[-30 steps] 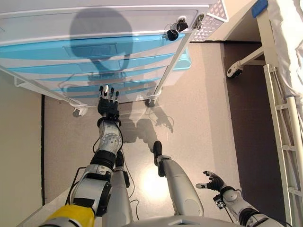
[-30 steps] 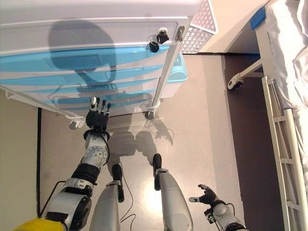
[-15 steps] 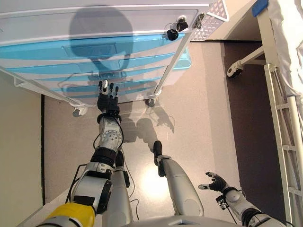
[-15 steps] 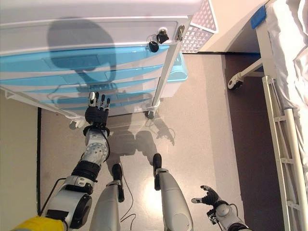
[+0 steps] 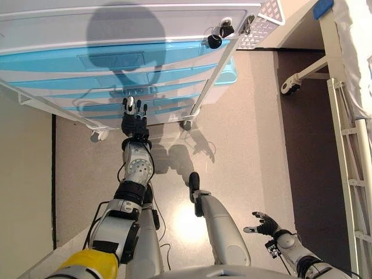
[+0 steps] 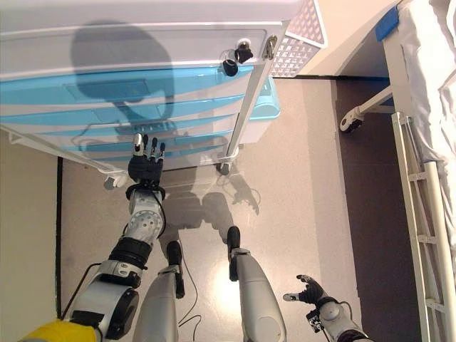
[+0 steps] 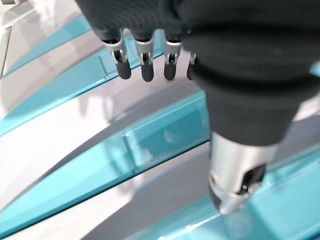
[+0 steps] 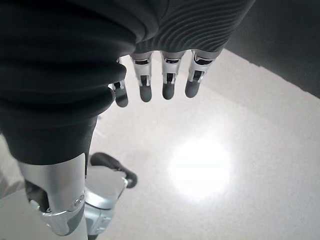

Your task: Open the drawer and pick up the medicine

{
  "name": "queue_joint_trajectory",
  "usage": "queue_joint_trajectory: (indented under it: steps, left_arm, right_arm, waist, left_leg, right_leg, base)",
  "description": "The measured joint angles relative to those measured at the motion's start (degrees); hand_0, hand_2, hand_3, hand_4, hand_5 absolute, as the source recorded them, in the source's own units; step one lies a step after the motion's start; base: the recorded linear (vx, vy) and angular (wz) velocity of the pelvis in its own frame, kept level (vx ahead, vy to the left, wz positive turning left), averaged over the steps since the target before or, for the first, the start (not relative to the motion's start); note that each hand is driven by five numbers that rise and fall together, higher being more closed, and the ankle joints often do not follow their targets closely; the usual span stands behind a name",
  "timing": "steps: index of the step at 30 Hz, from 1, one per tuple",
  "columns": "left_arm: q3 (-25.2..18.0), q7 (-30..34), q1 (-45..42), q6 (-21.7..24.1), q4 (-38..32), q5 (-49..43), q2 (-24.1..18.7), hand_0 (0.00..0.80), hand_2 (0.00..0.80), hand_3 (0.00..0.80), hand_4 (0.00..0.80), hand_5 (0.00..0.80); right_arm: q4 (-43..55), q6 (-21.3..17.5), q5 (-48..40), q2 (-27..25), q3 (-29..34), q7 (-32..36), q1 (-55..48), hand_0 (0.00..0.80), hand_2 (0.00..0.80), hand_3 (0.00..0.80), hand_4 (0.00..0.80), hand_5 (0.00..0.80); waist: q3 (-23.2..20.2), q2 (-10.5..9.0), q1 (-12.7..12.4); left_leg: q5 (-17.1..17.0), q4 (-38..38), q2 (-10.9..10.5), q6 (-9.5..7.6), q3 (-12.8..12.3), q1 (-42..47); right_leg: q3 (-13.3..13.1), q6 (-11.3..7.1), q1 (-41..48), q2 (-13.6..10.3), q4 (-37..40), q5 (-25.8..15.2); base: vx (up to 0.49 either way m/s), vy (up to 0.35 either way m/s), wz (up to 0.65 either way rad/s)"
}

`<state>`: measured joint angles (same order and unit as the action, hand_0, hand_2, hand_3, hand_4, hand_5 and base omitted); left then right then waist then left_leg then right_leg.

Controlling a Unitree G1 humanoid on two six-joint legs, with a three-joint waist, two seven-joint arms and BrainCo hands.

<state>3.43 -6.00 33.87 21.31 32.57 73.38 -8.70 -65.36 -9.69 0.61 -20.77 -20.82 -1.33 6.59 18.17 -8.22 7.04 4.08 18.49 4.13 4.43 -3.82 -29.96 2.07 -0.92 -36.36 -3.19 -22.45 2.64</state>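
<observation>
Drawer [image 5: 110, 61]: glossy translucent blue plastic front

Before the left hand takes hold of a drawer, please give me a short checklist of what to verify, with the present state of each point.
1. Left hand free to grasp: ok, fingers straight, nothing held.
2. Left hand at the drawer cabinet: ok, it reaches up to the lower blue drawers.
3. Fingers on a drawer handle: not ok, fingertips are apart from the recessed handle.
4. Any drawer open: not ok, all look closed.
5. Medicine located: cannot tell, none visible.
6. Right hand out of the way: ok, open, low beside the robot over the floor.
</observation>
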Motion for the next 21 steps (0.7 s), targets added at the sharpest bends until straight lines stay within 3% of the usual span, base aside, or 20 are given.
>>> queue_joint_trajectory:
  steps: [11,21]
  left_arm:
    - [0.4,-0.9,0.0,0.7,-5.1,0.8,1.0,0.0,0.0,0.0,0.0,0.0]
    - [1.5,-1.1,0.0,0.5,-5.2,1.8,0.7,0.0,0.0,0.0,0.0,0.0]
  right_arm:
    - [0.0,0.0,1.1,0.0,-0.4,0.4,0.0,0.0,0.0,0.0,0.0,0.0]
    - [-0.1,0.0,2.2,-0.4,-0.6,1.2,0.0,0.0,0.0,0.0,0.0,0.0]
  waist:
    - [1.4,0.2,0.1]
    - [1.8,0.63,0.1]
  left_leg:
    - [-0.2,-0.1,-0.2,-0.17,0.2,0.1]
    - [-0.5,0.5,-0.8,-0.12,0.2,0.4]
  right_leg:
    - [0.0,0.0,0.0,-0.2,-0.4,0.0]
    - [0.0,0.01,0.1,-0.9,-1.5,0.1]
  base:
    - [0.001,-0.001,0.01]
    - [0.0,0.001,0.01]
